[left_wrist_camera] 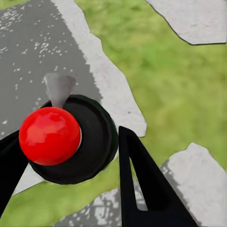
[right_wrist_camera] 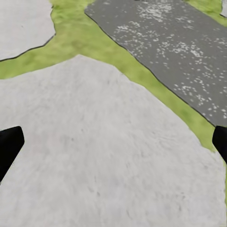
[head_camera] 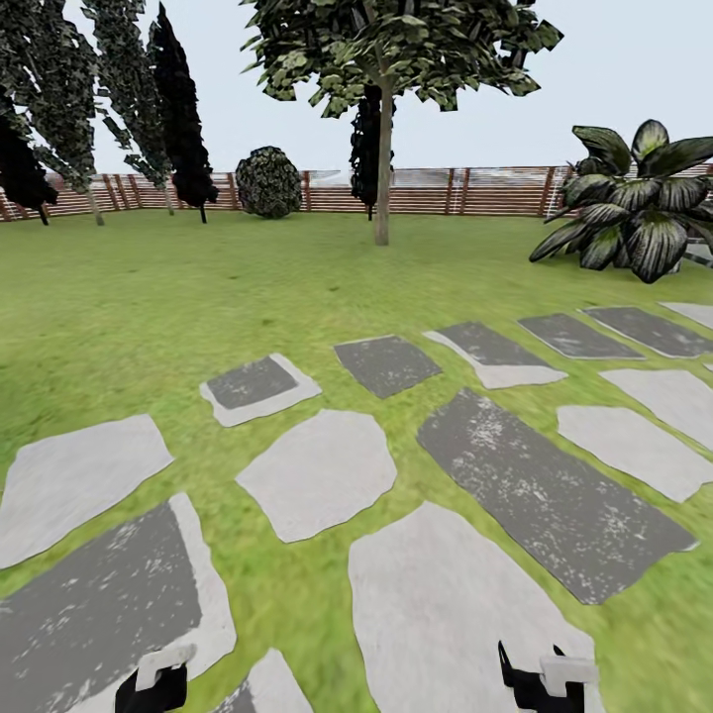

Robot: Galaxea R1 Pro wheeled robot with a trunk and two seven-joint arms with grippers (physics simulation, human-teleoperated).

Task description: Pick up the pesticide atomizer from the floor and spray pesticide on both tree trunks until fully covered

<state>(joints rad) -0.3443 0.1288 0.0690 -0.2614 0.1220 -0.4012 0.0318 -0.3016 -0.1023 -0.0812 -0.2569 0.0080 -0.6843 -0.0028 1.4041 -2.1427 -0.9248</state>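
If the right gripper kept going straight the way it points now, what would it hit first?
Most likely the pale stepping stone directly below: the right gripper, fingers wide apart and empty, points down at it with nothing between. How far off it lies is unclear.

Fenced garden (head_camera: 149, 287), lawn, stepping stones (head_camera: 319, 473)

Left tool (left_wrist_camera: 71, 179) clamped; right tool (right_wrist_camera: 113, 146) spread wide.
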